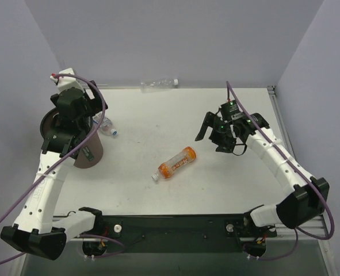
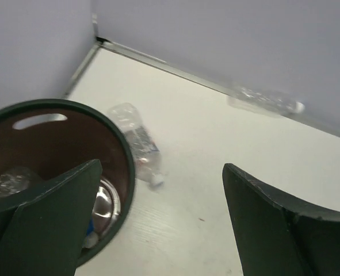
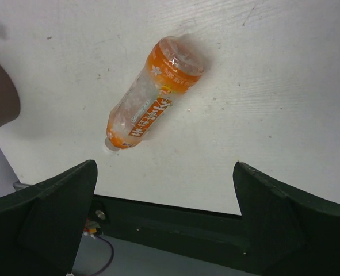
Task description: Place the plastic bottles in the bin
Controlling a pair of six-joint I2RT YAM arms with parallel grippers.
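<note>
The dark brown bin (image 1: 92,154) stands at the left; in the left wrist view its dark green rim (image 2: 54,104) shows, with a crumpled clear bottle (image 2: 8,179) and a blue-and-white piece inside. My left gripper (image 1: 76,133) hangs open and empty over the bin's right rim (image 2: 158,230). A clear bottle (image 1: 106,127) lies just right of the bin (image 2: 138,144). Another clear bottle (image 1: 158,84) lies at the far wall (image 2: 264,102). The orange bottle (image 1: 176,163) lies mid-table (image 3: 152,98). My right gripper (image 1: 214,136) is open and empty, up and right of it (image 3: 164,224).
White table (image 1: 158,121) with grey walls behind and at both sides. A metal rail (image 1: 276,109) runs along the right edge. The black base bar (image 1: 175,227) lies along the near edge. A purple cable (image 1: 100,103) loops by the left arm.
</note>
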